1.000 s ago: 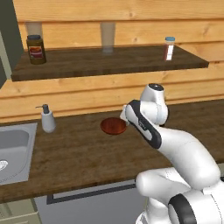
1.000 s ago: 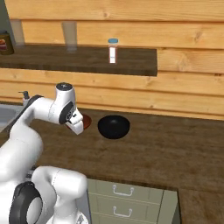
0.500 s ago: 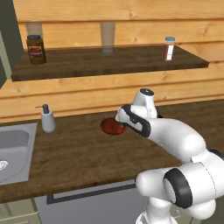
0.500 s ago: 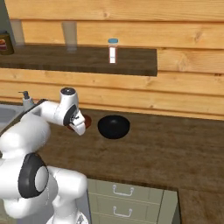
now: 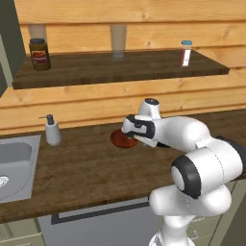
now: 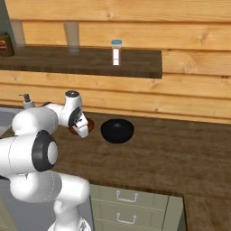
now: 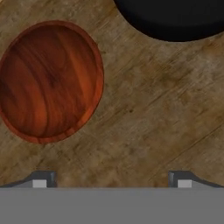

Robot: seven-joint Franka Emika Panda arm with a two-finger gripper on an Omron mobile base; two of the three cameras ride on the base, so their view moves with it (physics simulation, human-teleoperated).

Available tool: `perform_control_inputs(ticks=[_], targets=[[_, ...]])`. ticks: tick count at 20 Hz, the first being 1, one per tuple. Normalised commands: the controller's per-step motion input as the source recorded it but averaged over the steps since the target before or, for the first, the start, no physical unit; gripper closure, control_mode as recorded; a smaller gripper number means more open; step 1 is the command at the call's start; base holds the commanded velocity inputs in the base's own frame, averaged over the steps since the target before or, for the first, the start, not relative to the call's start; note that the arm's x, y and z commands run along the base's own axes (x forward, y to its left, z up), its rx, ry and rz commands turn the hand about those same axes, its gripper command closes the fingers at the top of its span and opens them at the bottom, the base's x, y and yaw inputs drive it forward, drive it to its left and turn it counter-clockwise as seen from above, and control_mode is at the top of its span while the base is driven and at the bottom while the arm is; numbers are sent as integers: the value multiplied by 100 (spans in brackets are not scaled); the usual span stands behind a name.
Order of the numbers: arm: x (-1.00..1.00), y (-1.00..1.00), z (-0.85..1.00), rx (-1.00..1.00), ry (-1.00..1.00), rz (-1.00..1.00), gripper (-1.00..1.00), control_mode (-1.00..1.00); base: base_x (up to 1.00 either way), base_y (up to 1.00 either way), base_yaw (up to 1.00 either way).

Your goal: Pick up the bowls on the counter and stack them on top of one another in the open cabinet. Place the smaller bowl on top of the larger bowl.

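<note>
The small red-brown bowl point(image 7: 50, 81) lies on the dark wood counter point(image 7: 144, 127), left of centre in the hand view. It also shows beside the hand as the red-brown bowl point(image 5: 121, 140) and bowl point(image 6: 88, 124). The wider black bowl point(image 6: 117, 131) sits just to its right, its rim the black bowl point(image 7: 175, 17) at the hand view's top. My gripper point(image 7: 111, 181) hovers low over bare counter between them, open, with nothing between its fingertips point(image 7: 41, 181). From the base the gripper point(image 5: 133, 138) and gripper point(image 6: 84, 131) overlap the small bowl's edge. The open cabinet is out of view.
A soap dispenser point(image 5: 52, 130) stands by the steel sink point(image 5: 14, 161) at the left. The wall shelf point(image 5: 120, 67) above carries a jar point(image 5: 40, 54), a glass point(image 5: 117, 36) and a small bottle point(image 5: 186, 53). Base drawers point(image 6: 131, 198) sit below the counter edge.
The arm has reached forward and down. The hand has moved left and lower, close over the counter beside the red-brown bowl. Both bowls stay where they were.
</note>
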Motion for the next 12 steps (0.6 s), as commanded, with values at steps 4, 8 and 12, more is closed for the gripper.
perform_control_inputs(ticks=[4,8,12], targets=[[35,0,-18,0,0,0,-100,-100,0,0,0],[29,0,-29,0,0,-1,-100,-100,0,0,0],[16,0,-39,0,0,-1,-100,-100,0,0,0]])
